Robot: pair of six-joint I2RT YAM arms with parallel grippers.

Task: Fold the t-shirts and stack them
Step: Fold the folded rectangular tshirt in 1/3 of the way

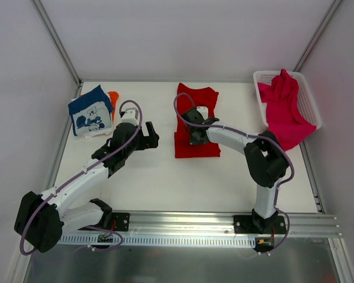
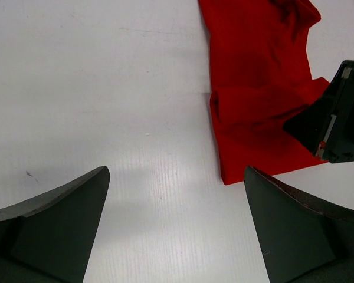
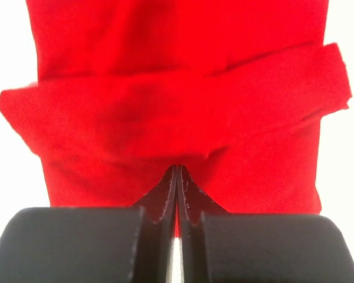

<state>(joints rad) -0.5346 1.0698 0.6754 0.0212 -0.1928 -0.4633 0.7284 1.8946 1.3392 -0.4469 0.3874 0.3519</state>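
Seen from above, the red t-shirt [image 1: 196,121] lies flat on the white table [image 1: 165,177], a little toward 12 o'clock from the middle, partly folded into a tall narrow shape with a band of cloth doubled across it. The right arm [image 1: 242,141] reaches in from 4 o'clock and the right jaws sit on the shirt's middle. In the right wrist view they are pressed together, tips at the lower edge of the doubled band [image 3: 177,118]; a sliver of red shows between them, but I cannot tell whether cloth is pinched there.

The left arm [image 1: 88,177] stretches up from 7 o'clock. The left jaws stand wide apart with nothing between them, over bare table just at 9 o'clock of the red shirt [image 2: 253,88] and not touching it.

The navy t-shirt [image 1: 89,112] with white cartoon print lies folded near the 10 o'clock corner, the orange t-shirt [image 1: 112,96] peeking out from under its 1 o'clock side. The magenta-pink t-shirt [image 1: 286,106] is bunched in the white mesh basket [image 1: 310,103] at 2 o'clock, spilling over its near rim onto the table
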